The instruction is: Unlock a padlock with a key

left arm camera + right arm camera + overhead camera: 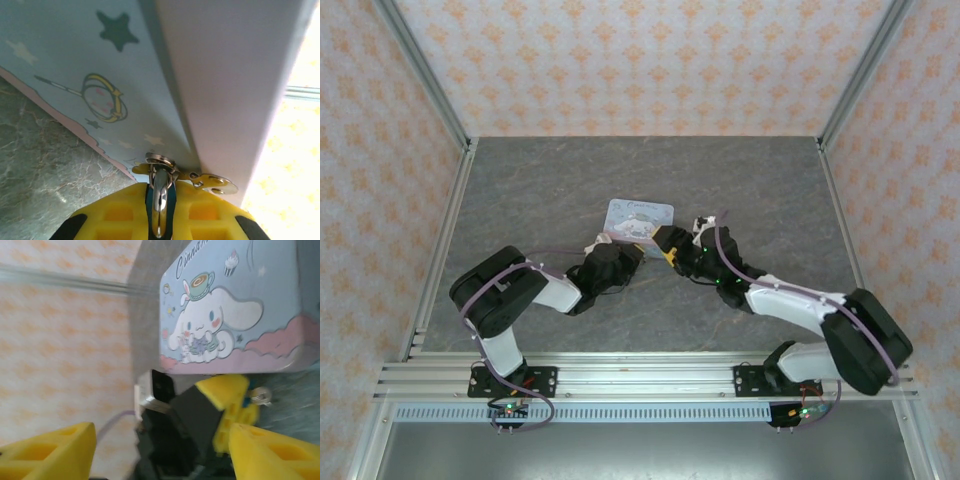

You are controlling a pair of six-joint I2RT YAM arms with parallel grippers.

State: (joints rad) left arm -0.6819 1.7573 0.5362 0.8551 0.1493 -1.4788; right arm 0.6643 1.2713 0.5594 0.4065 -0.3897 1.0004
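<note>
The padlock (pixel 161 202), a tiny blue-teal body with a silver shackle, sits pinched between the yellow fingers (pixel 115 217) of my left gripper (pixel 160 189), which is shut on it. Its shackle runs through the golden hasp (pixel 215 183) of the pastel cartoon tin (pixel 640 214). My right gripper (pixel 162 447) stands wide open with nothing between its fingers, just right of the left gripper (pixel 638 250) and facing it. A sliver of the padlock (pixel 245 401) shows there with a small silver bit beside it. Whether that bit is the key I cannot tell.
The tin (pixel 235 315) lies mid-table on the grey stone-look surface (pixel 560 190). Both arms meet at its near edge. Patterned walls and metal frame posts (pixel 420 75) enclose the table on three sides.
</note>
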